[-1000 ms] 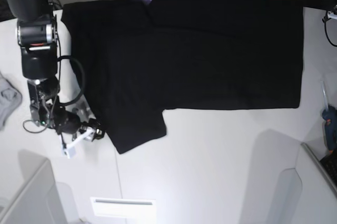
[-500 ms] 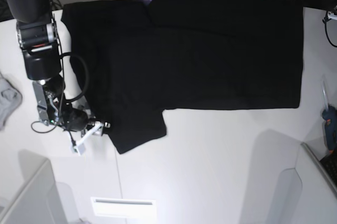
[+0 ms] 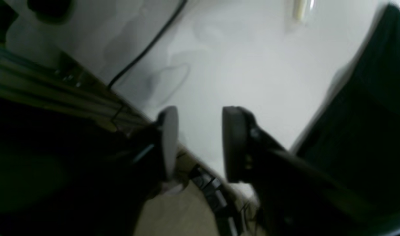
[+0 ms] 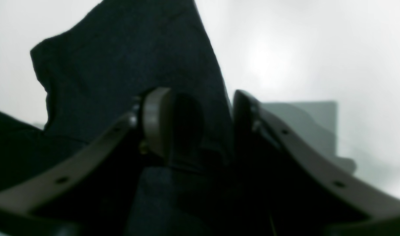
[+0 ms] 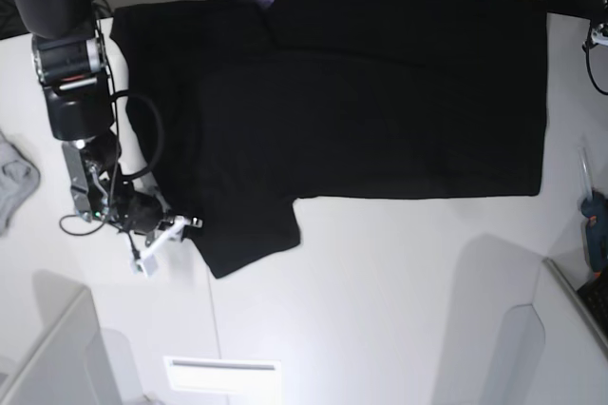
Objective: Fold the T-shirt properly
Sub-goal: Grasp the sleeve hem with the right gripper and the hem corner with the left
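T-shirt (image 5: 370, 101) spread flat on the white table (image 5: 380, 310), its sleeve edge lying between the parted jaws of the right gripper (image 4: 200, 127), whose arm reaches low along the table; left gripper (image 3: 200, 141) part-open, holding nothing, beside the shirt.

The right gripper (image 4: 200, 131) reaches from nine o'clock in the base view, jaws parted around cloth; the left gripper (image 3: 200, 141) hangs, jaws apart, empty.

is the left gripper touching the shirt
No, in the left wrist view the left gripper hangs open over bare table, with the shirt off to one side.
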